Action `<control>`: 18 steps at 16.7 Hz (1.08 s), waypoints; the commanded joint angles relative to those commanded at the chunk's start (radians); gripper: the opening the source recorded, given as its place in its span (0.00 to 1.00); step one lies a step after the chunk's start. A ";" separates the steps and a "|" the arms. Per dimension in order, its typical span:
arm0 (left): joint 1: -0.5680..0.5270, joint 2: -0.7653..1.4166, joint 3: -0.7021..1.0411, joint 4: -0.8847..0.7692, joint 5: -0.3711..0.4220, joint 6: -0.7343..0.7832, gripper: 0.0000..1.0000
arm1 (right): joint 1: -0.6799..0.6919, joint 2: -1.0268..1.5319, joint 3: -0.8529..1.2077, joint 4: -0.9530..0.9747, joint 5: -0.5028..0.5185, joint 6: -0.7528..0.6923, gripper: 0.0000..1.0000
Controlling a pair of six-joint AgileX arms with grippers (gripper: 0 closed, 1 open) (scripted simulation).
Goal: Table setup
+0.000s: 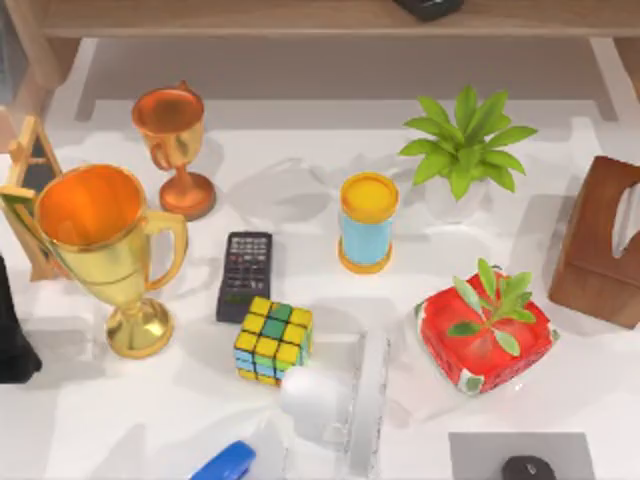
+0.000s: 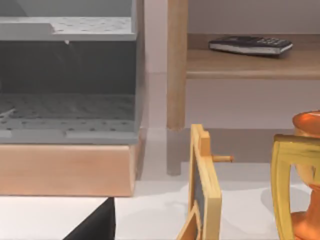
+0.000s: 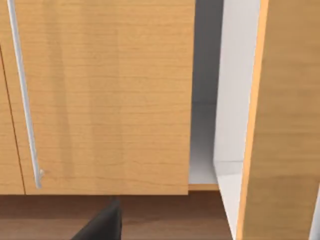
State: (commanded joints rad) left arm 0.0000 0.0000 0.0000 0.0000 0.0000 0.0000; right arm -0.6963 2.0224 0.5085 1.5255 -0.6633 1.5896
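On the white table [image 1: 300,180] a large gold trophy [image 1: 105,250] stands at the left, with a smaller copper trophy [image 1: 175,145] behind it. A black remote [image 1: 245,275] lies in the middle, and a colour cube [image 1: 273,340] sits in front of it. To their right stands a blue can with a yellow lid [image 1: 367,222]. At the table's left edge a black bulk, my left arm [image 1: 14,335], stays parked. A dark part of my left gripper [image 2: 95,225] faces a small wooden easel board [image 2: 205,190]. A dark part of my right gripper [image 3: 100,222] faces a wooden cabinet door [image 3: 100,95].
A potted plant [image 1: 462,150] stands at the back right, beside a brown tissue box [image 1: 605,245] at the right edge. A red box topped with leaves [image 1: 485,335] sits front right. A mouse on a grey pad [image 1: 525,462], a blue object [image 1: 225,463] and pale glassy items [image 1: 340,395] line the front. A phone [image 2: 250,45] lies on the wooden shelf.
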 joint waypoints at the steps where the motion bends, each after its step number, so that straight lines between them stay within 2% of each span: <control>1: 0.000 0.000 0.000 0.000 0.000 0.000 1.00 | 0.000 0.000 0.000 0.000 0.000 0.000 0.77; 11: 0.000 0.000 0.000 0.000 0.000 0.000 1.00 | 0.000 0.000 0.000 0.000 0.000 0.000 0.02; 18: 0.000 0.000 0.000 0.000 0.000 0.000 1.00 | 0.000 0.000 0.000 0.000 0.000 0.000 0.00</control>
State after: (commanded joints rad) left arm 0.0000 0.0000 0.0000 0.0000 0.0000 0.0000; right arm -0.6963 2.0224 0.5085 1.5255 -0.6633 1.5896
